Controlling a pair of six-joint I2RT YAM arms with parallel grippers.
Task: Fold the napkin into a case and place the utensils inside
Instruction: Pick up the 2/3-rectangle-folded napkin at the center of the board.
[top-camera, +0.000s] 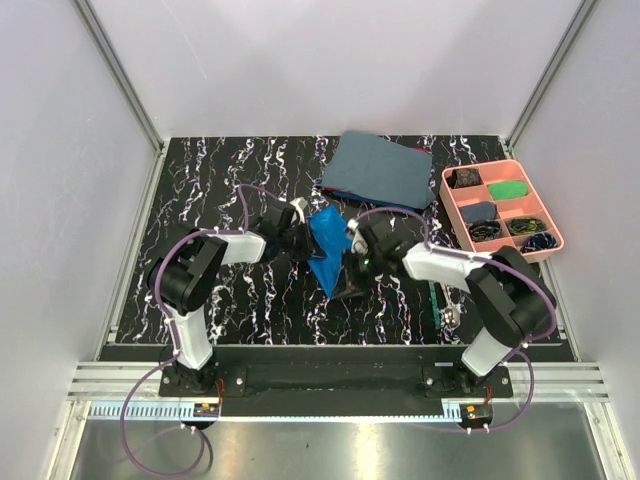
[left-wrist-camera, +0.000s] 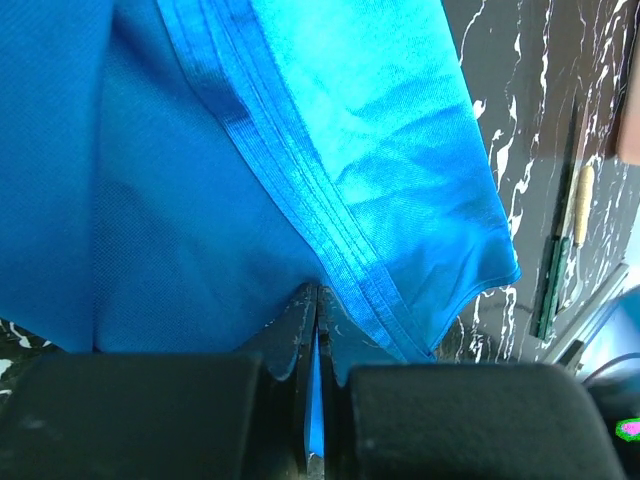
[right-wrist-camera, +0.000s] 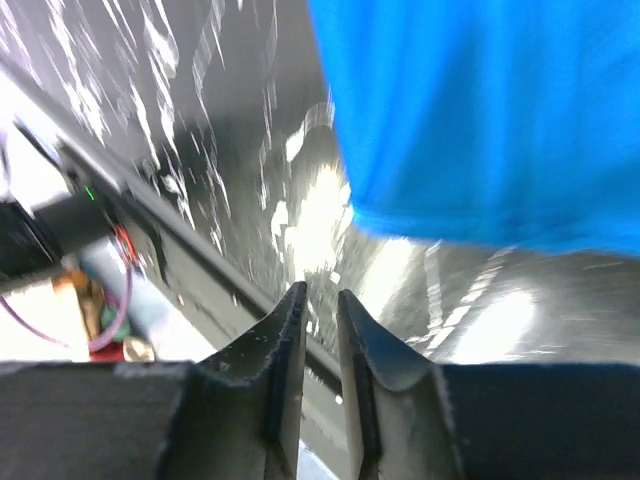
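The bright blue napkin (top-camera: 326, 248) lies folded between the two arms on the black marbled table (top-camera: 220, 180). My left gripper (top-camera: 301, 236) is shut on it: in the left wrist view the jaws (left-wrist-camera: 318, 290) pinch a thin layer of the cloth (left-wrist-camera: 200, 150) beside its hemmed folds. My right gripper (top-camera: 352, 272) sits at the napkin's near end. Its jaws (right-wrist-camera: 320, 292) stand a narrow gap apart with nothing between them, and the cloth (right-wrist-camera: 480, 120) lies beyond the tips. The utensils (top-camera: 439, 298) lie on the table at the right, the green handle (left-wrist-camera: 552, 290) showing.
A folded dull grey-blue cloth (top-camera: 378, 170) lies at the back of the table. A pink compartment tray (top-camera: 490, 165) with small items stands at the back right. White walls close off the left, right and back sides.
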